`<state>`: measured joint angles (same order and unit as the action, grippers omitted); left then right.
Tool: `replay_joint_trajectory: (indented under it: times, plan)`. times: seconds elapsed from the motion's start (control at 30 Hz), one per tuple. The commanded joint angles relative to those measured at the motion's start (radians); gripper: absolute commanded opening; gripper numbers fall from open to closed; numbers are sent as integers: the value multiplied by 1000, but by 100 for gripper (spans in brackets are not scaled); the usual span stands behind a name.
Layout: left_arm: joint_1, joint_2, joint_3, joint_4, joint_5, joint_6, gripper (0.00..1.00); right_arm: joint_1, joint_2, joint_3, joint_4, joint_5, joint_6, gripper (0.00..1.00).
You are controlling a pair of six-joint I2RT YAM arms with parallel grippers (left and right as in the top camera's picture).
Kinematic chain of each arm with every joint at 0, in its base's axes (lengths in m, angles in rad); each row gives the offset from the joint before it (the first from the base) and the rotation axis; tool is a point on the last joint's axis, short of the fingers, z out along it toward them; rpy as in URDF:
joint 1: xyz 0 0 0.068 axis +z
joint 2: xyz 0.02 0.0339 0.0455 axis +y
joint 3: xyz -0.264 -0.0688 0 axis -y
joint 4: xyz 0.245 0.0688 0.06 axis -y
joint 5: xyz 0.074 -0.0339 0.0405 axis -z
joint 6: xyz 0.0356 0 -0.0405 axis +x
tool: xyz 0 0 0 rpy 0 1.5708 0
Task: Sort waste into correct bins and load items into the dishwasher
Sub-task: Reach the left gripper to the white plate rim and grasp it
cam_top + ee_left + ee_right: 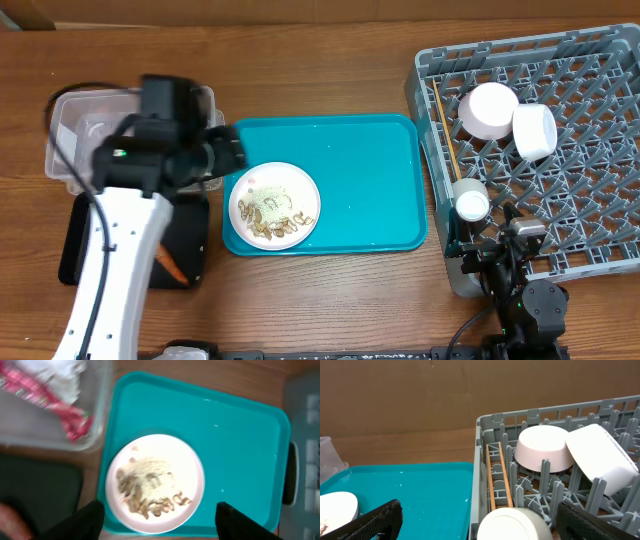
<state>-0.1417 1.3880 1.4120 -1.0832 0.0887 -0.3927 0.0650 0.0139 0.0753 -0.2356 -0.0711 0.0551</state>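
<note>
Our left gripper [162, 522] hangs released, jaws wide, the plate [155, 482] of food scraps [150, 492] directly beneath it on the teal tray [240, 435]. We judge a pinch on the plate's right rim, over the open tray, best; the tray's lip crowds the rim nearest the fingers. The black tray [40, 485] lies just beside the gripper. Our right gripper [485, 525] rests released at the dish rack [545, 415]

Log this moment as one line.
left hand: open near plate of scraps | right hand: open by rack | rack: bowls, cup, chopsticks | tub: wrapper, tissue | black tray: carrot
</note>
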Motion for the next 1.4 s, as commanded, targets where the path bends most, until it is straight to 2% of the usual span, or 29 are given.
replay_joint_trajectory:
  times: [0.0,0.13,0.33,0.5,0.8,0.87,0.97,1.3,1.37]
  plan:
    - [-132,9,24,34,-67,79,74,-8,-11,-5,6,-1,-3,100]
    - [-283,97,24,61,-127,82,69,-8,-11,-5,6,-1,-3,100]
    - [-445,302,24,66,-245,54,52,-8,-11,-5,6,-1,-3,100]
    - [-525,455,24,93,-309,-29,49,-8,-11,-5,6,-1,-3,100]
    - [-540,604,24,120,-297,-83,44,-8,-11,-5,6,-1,-3,100]
    - [-544,626,24,125,-296,-82,35,-8,-11,-5,6,-1,-3,100]
    - [-546,637,24,137,-301,-50,28,-8,-11,-5,6,-1,-3,100]
    - [-546,711,24,175,-369,56,25,-8,-11,-5,6,-1,-3,100]
    - [-546,726,24,175,-394,57,20,-8,-11,-5,6,-1,-3,100]
